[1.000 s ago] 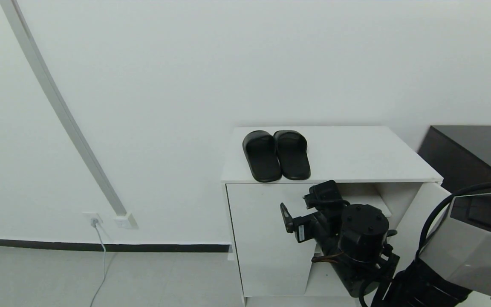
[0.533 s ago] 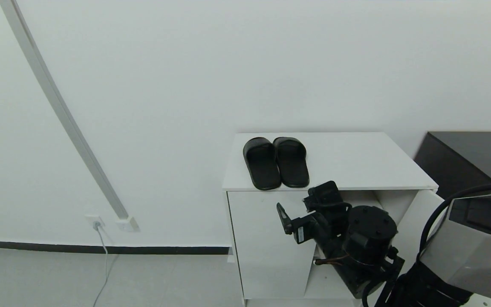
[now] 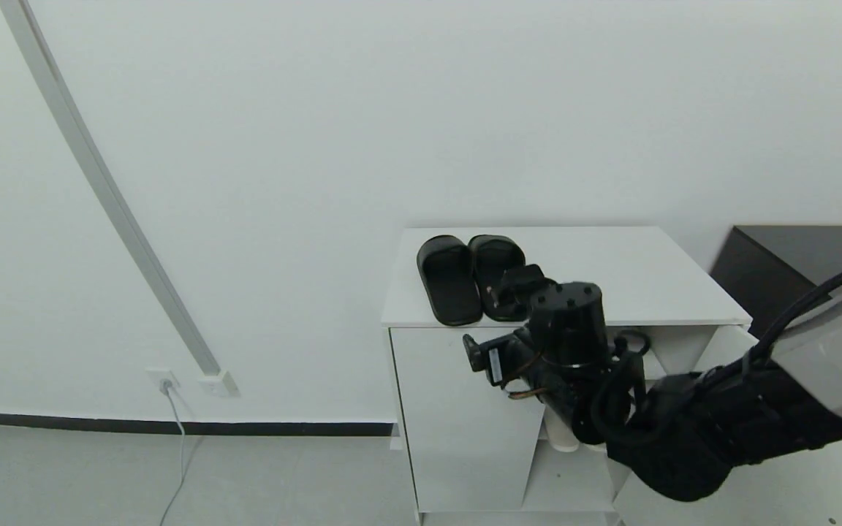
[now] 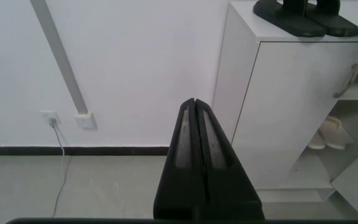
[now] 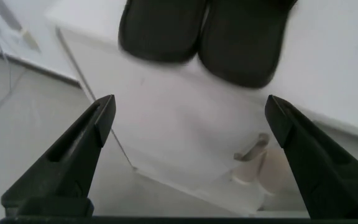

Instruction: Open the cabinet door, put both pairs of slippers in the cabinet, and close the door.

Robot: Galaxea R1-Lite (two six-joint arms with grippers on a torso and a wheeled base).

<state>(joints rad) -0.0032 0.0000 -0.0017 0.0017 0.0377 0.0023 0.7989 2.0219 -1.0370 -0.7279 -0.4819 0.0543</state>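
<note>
The right hand (image 5: 190, 104) moved in front of the open cabinet (image 3: 633, 277) to the black slippers (image 3: 449, 281) at its top's front-left corner, spread wide and empty; grasping that pair looked next.

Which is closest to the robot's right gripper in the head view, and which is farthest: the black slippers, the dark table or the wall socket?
1. The black slippers: on top of the cabinet, right beside the right gripper.
2. The dark table: just past the cabinet, on the robot's right.
3. The wall socket: low on the wall, far off to the left.
</note>
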